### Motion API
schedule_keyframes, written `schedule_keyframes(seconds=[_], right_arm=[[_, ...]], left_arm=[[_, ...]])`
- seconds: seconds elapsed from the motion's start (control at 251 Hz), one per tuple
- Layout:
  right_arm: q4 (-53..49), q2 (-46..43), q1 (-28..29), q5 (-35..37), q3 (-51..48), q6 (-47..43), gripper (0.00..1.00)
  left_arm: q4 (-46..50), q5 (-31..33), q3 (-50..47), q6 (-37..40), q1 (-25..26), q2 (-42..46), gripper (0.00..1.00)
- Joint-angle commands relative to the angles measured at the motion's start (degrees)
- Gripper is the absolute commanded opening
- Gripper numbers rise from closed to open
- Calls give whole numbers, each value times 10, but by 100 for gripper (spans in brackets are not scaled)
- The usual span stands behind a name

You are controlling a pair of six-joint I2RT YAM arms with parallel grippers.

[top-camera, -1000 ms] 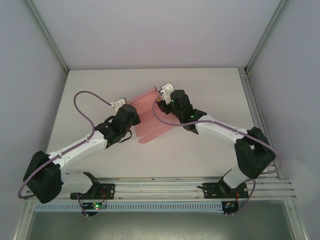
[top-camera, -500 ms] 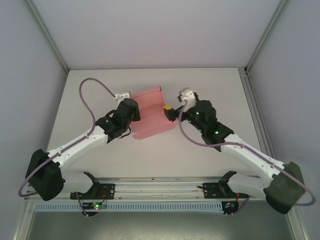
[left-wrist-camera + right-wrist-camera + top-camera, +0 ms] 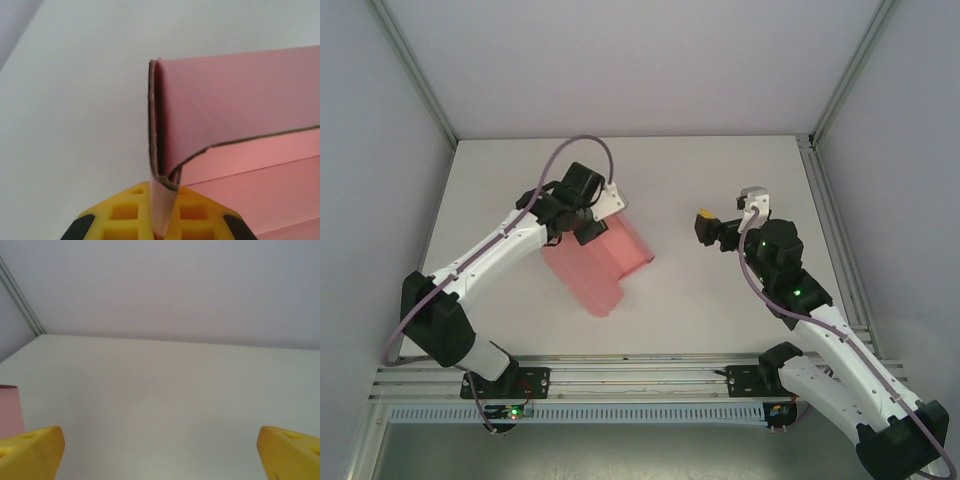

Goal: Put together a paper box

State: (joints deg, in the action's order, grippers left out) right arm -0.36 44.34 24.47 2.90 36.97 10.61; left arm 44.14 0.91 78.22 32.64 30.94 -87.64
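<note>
Left gripper [image 3: 161,220] clenched on folded corner of paper box [image 3: 598,262], yellow fingers pinching doubled card edge. Box partly folded, pink, left of table [image 3: 720,300] centre. Right gripper [image 3: 704,224] well apart to right, fingers spread wide, holding nothing.

A plain white table [image 3: 720,310], matte on top, with pale walls on three sides. A folded pink card sheet [image 3: 595,270] sits left of centre, its near end seemingly touching the tabletop.
</note>
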Motion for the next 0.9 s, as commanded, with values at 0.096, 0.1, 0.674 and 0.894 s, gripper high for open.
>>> schedule_keyframes(seconds=[0.096,0.1,0.674,0.894], right_arm=[[-58,-8,-9,4,-17,-6,98],[-58,-8,-9,4,-17,-7,98],[-97,-16,-28,4,-25,-23,98],[-95,67,-28,-47,4,-65,98]], left_arm=[[105,28,109,196,21,-125,0],[108,29,112,197,21,-128,0],[204,55,349,216,95,-336,80],[101,-9,305,129,95,-223,100]])
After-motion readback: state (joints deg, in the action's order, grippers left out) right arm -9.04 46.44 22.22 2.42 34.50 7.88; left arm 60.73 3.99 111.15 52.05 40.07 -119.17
